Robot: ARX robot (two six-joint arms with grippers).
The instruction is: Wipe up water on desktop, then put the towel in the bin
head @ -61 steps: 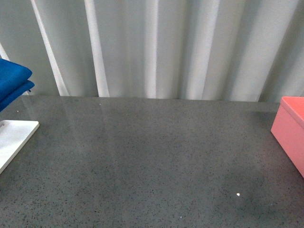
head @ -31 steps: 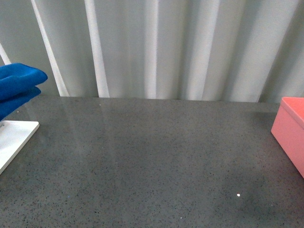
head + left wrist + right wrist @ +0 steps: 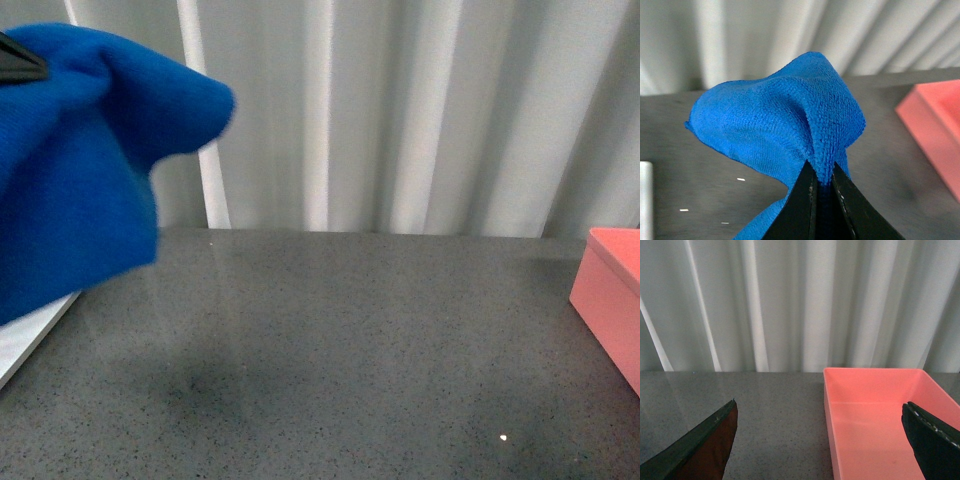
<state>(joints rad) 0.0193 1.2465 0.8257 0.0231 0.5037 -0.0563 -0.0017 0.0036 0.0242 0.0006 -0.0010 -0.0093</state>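
Note:
The blue towel (image 3: pixel 80 160) hangs in the air at the left of the front view, above the dark grey speckled desktop (image 3: pixel 350 340). My left gripper (image 3: pixel 823 172) is shut on a bunched fold of the towel (image 3: pixel 785 130), which drapes out past its black fingers. The salmon-pink bin (image 3: pixel 612 290) stands at the right edge of the desktop. In the right wrist view the bin (image 3: pixel 880 420) is empty, and my right gripper (image 3: pixel 822 427) hangs open before its near wall, holding nothing. I see no water on the desktop.
A flat white board (image 3: pixel 25 335) lies at the left edge of the desktop, partly behind the towel. Pale grey curtains (image 3: pixel 400 110) close off the far side. A small white speck (image 3: pixel 502 437) sits near the front right.
The towel has risen and swung right into the front view, from a small patch at the left edge to a large hanging mass. The camera view has tilted slightly upward.

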